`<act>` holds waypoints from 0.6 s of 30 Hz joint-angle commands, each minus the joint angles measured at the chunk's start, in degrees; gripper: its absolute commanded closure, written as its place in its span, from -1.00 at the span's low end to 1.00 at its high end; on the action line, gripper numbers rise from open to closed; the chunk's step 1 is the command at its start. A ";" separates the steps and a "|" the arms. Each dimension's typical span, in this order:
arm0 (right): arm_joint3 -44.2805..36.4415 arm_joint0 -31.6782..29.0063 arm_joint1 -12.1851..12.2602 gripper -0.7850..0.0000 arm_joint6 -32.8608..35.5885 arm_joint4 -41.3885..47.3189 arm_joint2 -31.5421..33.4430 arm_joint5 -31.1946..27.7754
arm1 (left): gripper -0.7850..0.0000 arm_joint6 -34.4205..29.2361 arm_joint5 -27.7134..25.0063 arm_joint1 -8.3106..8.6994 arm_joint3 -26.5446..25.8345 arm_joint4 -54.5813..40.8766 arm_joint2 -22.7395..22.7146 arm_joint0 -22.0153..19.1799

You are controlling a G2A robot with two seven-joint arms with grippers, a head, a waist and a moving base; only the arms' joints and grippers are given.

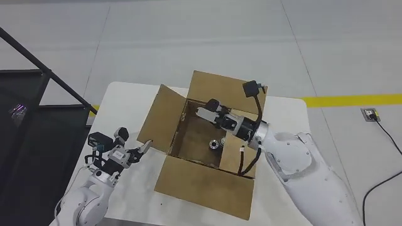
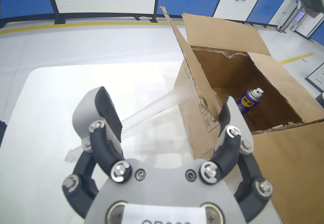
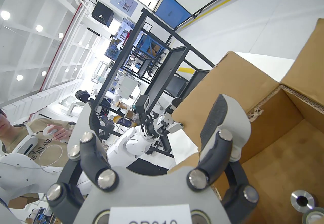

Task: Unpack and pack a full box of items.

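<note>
Metal cylinder (image 1: 213,143) sits on the floor of the open cardboard box (image 1: 204,191) at table centre, bored end up, so its long axis is upright. Spray can (image 2: 249,100) is also inside, nozzle up; standing or leaning on a wall, cannot tell. Right gripper (image 1: 209,108) hangs over the box interior, jaws apart, holding nothing. The cylinder lies toward 6 o'clock from it and lower down. Judged: the right arm is the nearer one, and its gripper, now about level, must first tilt down to bracket the cylinder. Left gripper (image 1: 141,147) is outside the box at its 9 o'clock, just beyond the side flap, jaws apart and empty. A pale rod (image 2: 152,111) on the table (image 1: 125,100) runs from beside it up to the box wall; what it is, unclear. From above, the right forearm covers part of the box floor, so the item count is uncertain. A second rounded metal piece (image 3: 314,217) is cut off at the frame edge.
</note>
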 commanded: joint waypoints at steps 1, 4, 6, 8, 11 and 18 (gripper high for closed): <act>-3.15 -3.55 0.74 -1.00 1.07 -1.33 3.03 0.16 | -1.00 -0.70 0.76 -0.01 0.63 0.68 -0.12 -0.02; -5.97 -7.42 1.52 -1.00 2.03 -2.74 6.17 0.59 | -1.00 -1.53 1.59 -0.07 1.96 1.63 0.13 -0.30; -7.09 -9.57 1.91 -1.00 2.36 -2.97 8.00 0.45 | -1.00 -1.97 2.31 -0.14 3.09 2.39 0.45 -0.61; -7.80 -11.48 2.23 -1.00 2.30 -2.86 9.68 -0.16 | -1.00 -2.40 2.91 -0.23 4.13 3.06 0.91 -1.10; -8.16 -13.92 2.62 -1.00 2.16 -1.69 12.09 -1.48 | -1.00 -3.03 3.17 -0.36 5.15 3.80 1.75 -1.82; -7.19 -17.13 3.30 -1.00 2.00 1.50 16.88 -2.51 | -1.00 -2.61 4.40 -0.72 7.02 4.55 2.92 -2.66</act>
